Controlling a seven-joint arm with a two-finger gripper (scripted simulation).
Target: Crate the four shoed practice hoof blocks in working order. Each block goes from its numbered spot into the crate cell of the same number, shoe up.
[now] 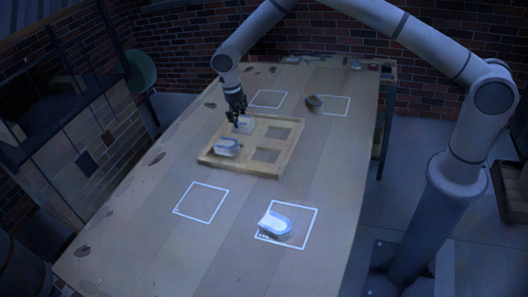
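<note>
A hoof block [244, 123] sits in the far left cell of the wooden crate [253, 144], and it is held by my gripper [236, 120], which is closed on it from above. A second block [227, 147] rests shoe up in the near left cell. The two right cells are empty. A third block [275, 225] lies shoe up on the near right marked square [287, 224]. A fourth, darker block [314, 101] sits at the left edge of the far right square [333, 105]. The near left square [200, 202] and far left square [268, 99] are empty.
Small tools and boxes [362, 64] lie along the far end of the bench. The arm's base column [435, 215] stands off the bench's right side. A dark metal rack [55, 114] runs along the left.
</note>
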